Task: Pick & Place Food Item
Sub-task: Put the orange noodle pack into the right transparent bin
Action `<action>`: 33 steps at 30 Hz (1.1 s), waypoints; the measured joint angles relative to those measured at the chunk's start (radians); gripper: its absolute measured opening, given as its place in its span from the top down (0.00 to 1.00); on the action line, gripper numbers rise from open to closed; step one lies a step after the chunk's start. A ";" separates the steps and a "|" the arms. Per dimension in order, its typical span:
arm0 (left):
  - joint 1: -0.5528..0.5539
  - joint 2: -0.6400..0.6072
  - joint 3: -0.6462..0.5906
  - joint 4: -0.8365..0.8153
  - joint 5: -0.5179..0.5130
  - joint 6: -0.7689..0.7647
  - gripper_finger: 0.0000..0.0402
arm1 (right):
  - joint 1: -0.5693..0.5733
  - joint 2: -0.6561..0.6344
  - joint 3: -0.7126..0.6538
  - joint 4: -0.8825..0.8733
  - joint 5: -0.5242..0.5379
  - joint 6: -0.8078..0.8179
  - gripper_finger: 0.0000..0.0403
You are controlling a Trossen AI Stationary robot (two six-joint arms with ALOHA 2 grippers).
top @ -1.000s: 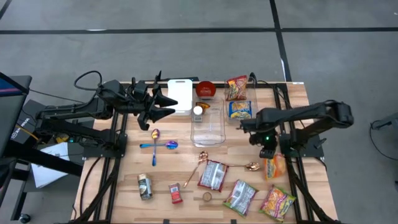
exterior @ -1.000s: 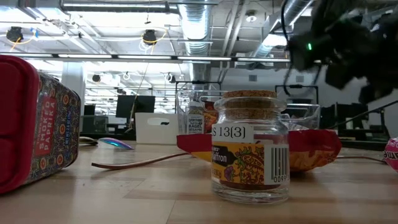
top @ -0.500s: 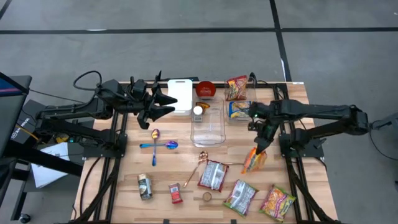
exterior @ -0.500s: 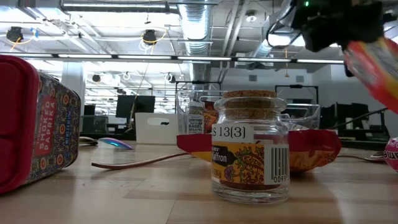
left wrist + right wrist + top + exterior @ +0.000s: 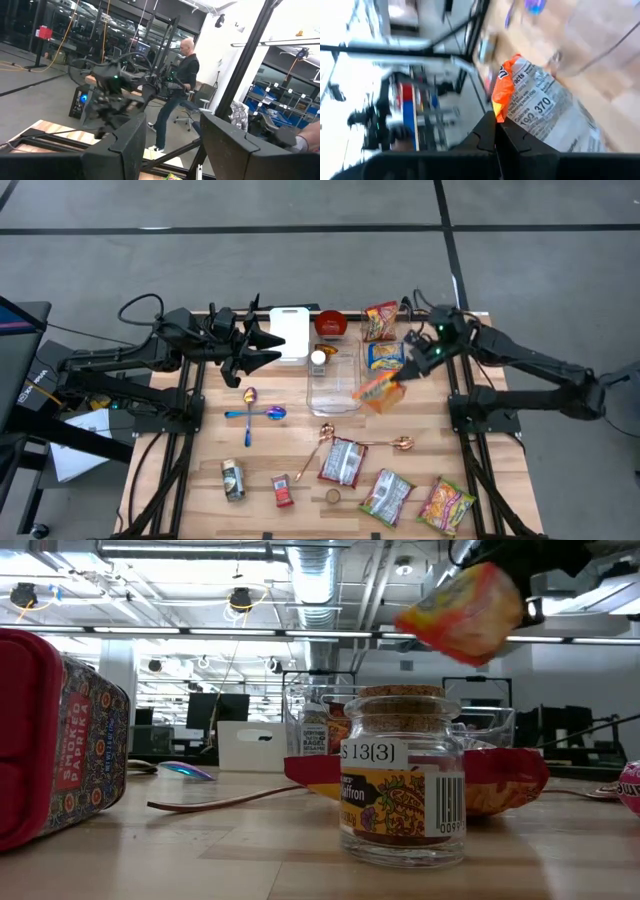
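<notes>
The right hand (image 5: 410, 372), clamped on an orange snack bag (image 5: 379, 392), holds it in the air beside the clear container (image 5: 334, 380) at the middle of the wooden surface (image 5: 300, 440). The left hand (image 5: 268, 348) hovers half open and empty near the white cutting board (image 5: 290, 332).

Your overhead view is evenly lit, with soft shadows. At table height, ceiling lamps (image 5: 240, 600) glare and the snack bag (image 5: 462, 612) smears. Beyond the right fingers (image 5: 487, 131), everything streaks with motion blur.
</notes>
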 joint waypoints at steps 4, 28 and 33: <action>0.000 0.000 0.000 0.000 0.000 0.001 0.55 | -0.123 0.004 -0.033 0.088 0.007 0.041 1.00; 0.000 0.000 0.000 -0.004 0.000 0.003 0.55 | -0.448 -0.005 -0.572 1.116 0.167 0.702 1.00; 0.000 0.000 0.000 -0.004 0.001 0.003 0.55 | -0.453 -0.004 -0.601 1.113 0.192 0.710 1.00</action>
